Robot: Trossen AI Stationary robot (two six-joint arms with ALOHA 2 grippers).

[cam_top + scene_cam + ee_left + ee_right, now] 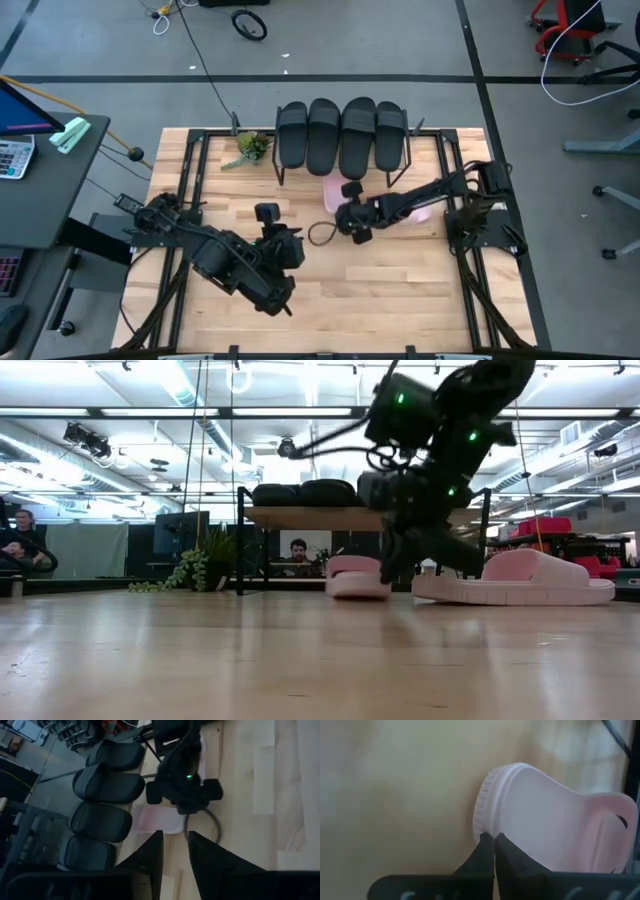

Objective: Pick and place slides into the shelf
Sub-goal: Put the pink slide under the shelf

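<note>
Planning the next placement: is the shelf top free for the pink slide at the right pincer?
No. Four black slides cover the shelf top side by side. The right pincer, shut, sits at the pink slide on the table.

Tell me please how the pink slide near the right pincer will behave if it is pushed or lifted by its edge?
The pink slide looks like thick moulded rubber or foam, so probably light and slightly bendy, not floppy. Its flat sole lies on the table, so a push should slide it, not roll it. The right pincer, shut at the ribbed rim, might slip off.
</note>
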